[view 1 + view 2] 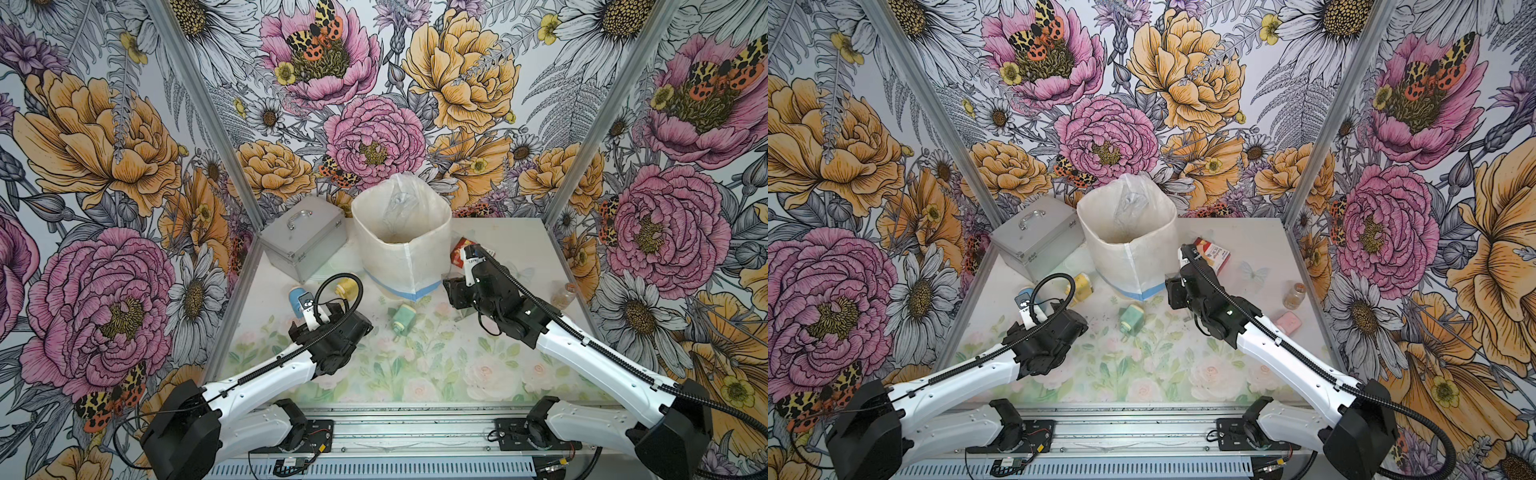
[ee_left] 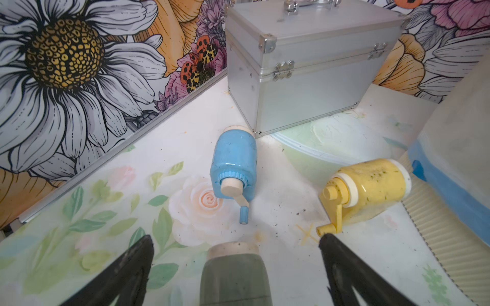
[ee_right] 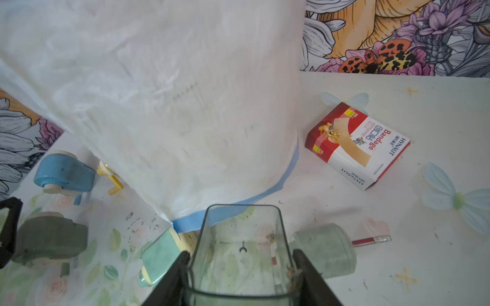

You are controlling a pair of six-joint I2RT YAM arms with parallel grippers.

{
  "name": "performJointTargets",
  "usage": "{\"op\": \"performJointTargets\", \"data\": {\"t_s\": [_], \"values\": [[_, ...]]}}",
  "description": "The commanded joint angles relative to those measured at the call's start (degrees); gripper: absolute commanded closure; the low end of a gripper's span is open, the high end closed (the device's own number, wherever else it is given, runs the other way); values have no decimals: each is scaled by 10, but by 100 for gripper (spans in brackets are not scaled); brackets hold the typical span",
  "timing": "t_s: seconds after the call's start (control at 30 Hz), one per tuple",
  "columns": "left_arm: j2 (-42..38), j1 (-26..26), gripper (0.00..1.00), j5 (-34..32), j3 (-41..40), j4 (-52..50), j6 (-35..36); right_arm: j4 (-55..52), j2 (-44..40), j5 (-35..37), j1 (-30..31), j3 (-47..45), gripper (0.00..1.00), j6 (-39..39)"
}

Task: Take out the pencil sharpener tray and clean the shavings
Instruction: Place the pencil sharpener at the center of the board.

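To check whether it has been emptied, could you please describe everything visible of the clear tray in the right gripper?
The clear tray is a see-through plastic box with rounded corners. The right gripper is shut on its opposite sides, holding it close to the foot of the white bag. It looks nearly empty: only a few brownish shavings cling inside, by one wall.
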Motion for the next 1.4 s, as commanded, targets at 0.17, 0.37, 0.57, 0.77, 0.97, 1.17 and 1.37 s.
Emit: {"op": "performJointTargets", "data": {"t_s": [0.17, 0.37, 0.57, 0.77, 0.97, 1.17, 1.37], "values": [[-74, 35, 1, 20, -9, 11, 49, 85, -35, 73, 54, -99, 71, 28], [-123, 65, 1, 53, -50, 56, 92, 136, -43, 144, 128, -178, 71, 51], [-143, 103, 1, 81, -64, 62, 96, 197, -31, 189, 188, -241, 71, 94], [-150, 131, 1, 111, -75, 103, 117, 280, 22, 244, 240, -263, 71, 133], [-137, 152, 1, 139, -73, 131, 147, 324, 84, 282, 265, -262, 71, 192], [-123, 184, 1, 176, -62, 133, 160, 329, 103, 290, 272, -275, 71, 290], [-116, 223, 1, 204, -70, 145, 169, 291, 145, 293, 293, -256, 70, 368]]}}
